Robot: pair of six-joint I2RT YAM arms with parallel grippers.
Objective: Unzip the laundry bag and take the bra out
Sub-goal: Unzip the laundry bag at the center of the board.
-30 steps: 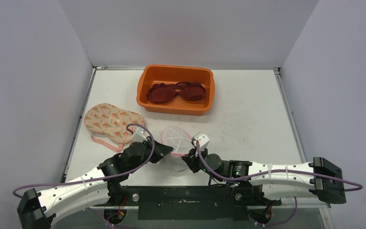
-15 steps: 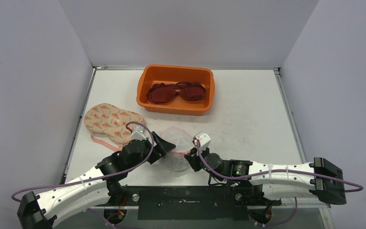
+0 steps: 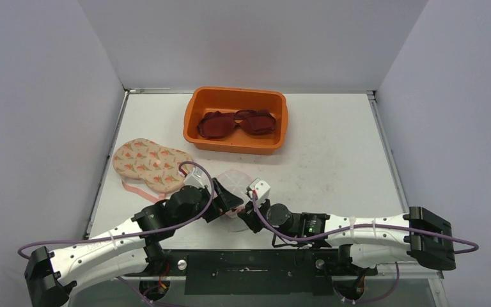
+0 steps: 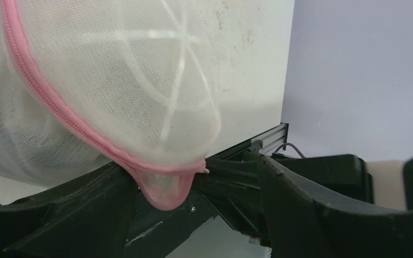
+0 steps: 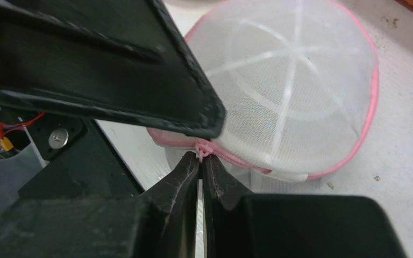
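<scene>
One risk: bag [image 3: 235,179] drags along, zip won't open.
Cause: left fingers [image 4: 301,199] spread, gripping nothing.
Right fingers [image 5: 191,169]: pinched on pull [image 5: 201,146].

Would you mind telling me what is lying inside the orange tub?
A dark red bra lies inside the orange tub, spread across most of it. The tub floor beneath the bra is covered.

Table [image 3: 332,160]: tub [image 3: 238,90], floral bra [image 3: 150,163], laundry bag [image 3: 233,181]
</scene>
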